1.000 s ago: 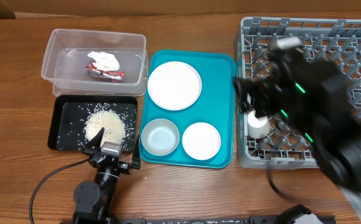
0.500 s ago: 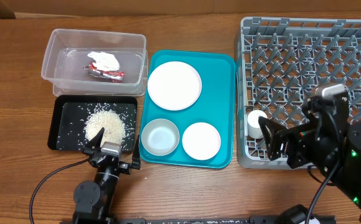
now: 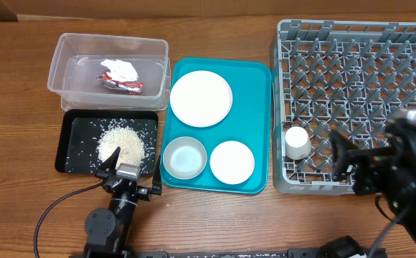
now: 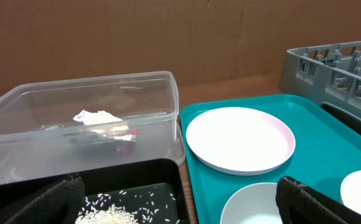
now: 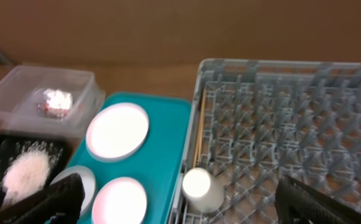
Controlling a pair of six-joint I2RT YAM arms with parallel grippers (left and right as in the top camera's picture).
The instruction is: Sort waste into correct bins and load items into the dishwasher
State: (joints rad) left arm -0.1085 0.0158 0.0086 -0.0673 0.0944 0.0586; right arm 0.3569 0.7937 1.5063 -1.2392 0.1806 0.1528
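The clear tub (image 3: 64, 79) holds the white tissue wad (image 3: 120, 69) and the red wrapper (image 3: 127, 87); both also show in the left wrist view (image 4: 99, 132). The black tray (image 3: 72, 125) holds loose rice (image 3: 122, 142). The round plate (image 3: 201, 98), the white-grey bowl (image 3: 185, 158) and the pink bowl (image 3: 232, 161) sit on the teal tray (image 3: 254, 79). The small white cup (image 3: 296, 141) stands in the grey rack (image 3: 351, 64), and the chopsticks (image 5: 200, 127) lie along the rack's left edge. My left gripper (image 3: 128, 172) is open and empty at the black tray's front edge. My right gripper (image 3: 358, 168) is open and empty over the rack's front right.
The teal tray lies between the bins and the rack. The rack's pegs stand upright across its floor. A cardboard wall (image 4: 168, 37) closes off the back. The left arm's base and cable (image 3: 64, 208) lie on the table in front of the black tray.
My right arm has drawn back from over the rack's middle toward the front right. The cup stays in the rack. The left arm has not moved.
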